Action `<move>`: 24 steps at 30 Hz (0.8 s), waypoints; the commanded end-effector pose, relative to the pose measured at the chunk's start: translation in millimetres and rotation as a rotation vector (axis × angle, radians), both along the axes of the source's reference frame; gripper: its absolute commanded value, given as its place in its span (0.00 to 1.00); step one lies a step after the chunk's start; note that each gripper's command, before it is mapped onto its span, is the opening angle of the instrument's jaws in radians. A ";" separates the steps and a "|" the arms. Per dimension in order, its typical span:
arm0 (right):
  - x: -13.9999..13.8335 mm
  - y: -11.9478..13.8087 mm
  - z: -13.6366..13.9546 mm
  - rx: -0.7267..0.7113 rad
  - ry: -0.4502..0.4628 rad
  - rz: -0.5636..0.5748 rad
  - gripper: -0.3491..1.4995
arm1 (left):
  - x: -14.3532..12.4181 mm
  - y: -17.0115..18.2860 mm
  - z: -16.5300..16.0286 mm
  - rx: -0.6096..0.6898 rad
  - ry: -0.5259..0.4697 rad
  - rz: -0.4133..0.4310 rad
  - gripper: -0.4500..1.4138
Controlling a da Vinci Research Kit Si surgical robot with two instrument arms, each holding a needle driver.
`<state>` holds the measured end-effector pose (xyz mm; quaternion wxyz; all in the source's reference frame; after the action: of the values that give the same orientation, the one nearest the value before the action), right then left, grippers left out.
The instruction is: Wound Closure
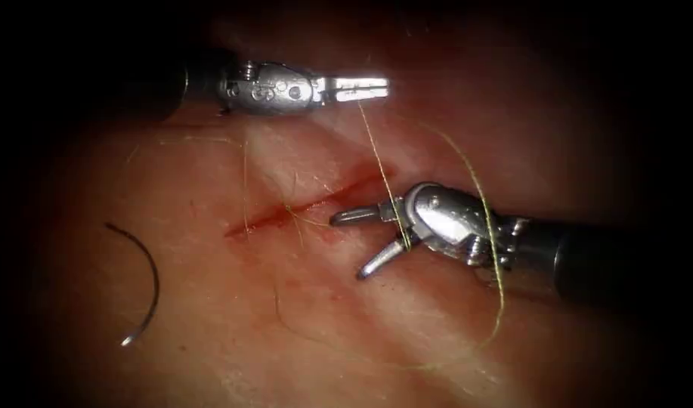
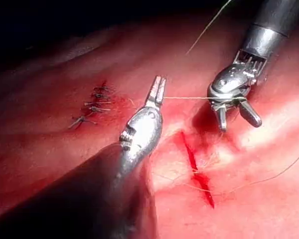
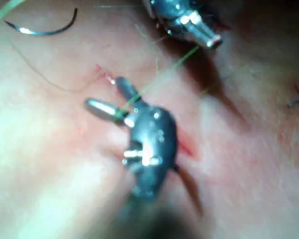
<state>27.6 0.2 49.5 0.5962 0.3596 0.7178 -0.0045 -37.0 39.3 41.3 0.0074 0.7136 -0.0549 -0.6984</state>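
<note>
The cut (image 1: 308, 202) runs slantwise across the tissue (image 1: 301, 332), edged with red fluid. The curved needle (image 1: 156, 283) lies free on the tissue, left of the cut and held by neither tool; it is also the needle (image 3: 45, 32) in the right wrist view. My left tool (image 1: 384, 88) hovers above the cut, jaws shut on the thread (image 1: 376, 151). From there the thread goes taut down to my right tool (image 1: 348, 246), whose jaws stand open at the cut's right end. The thread crosses between those jaws near their base and loops around the wrist. The left wrist view shows the thread (image 2: 189, 98) stretched between left tool (image 2: 160, 79) and right tool (image 2: 239, 124).
A slack loop of thread (image 1: 499, 302) trails behind the right tool and curves back over the tissue below the cut. Several older stitches with short cut ends (image 2: 92, 104) sit on the tissue away from the cut. Fine thread strands cross the cut near its middle (image 1: 297, 215).
</note>
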 end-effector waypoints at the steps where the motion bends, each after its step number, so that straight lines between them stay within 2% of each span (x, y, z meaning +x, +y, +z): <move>1: 0.9 0.4 0.2 0.010 0.020 0.010 0.58 | -0.4 0.2 1.0 -0.007 -0.003 -0.004 0.00; 12: -0.1 3.6 -1.3 0.129 0.151 0.134 0.56 | 0.9 -1.5 4.2 -0.017 -0.013 0.004 0.00; 18: -0.3 5.2 -0.7 0.167 0.153 0.221 0.56 | 1.6 -2.9 5.5 -0.023 -0.013 0.004 0.00; 24: -1.0 6.3 0.5 0.193 0.137 0.301 0.56 | 1.7 -5.3 5.3 -0.029 -0.011 0.007 0.00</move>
<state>25.8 6.2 49.6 0.5039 0.3025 0.7983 0.1315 -34.8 33.4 46.1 0.0197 0.7172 -0.0616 -0.6939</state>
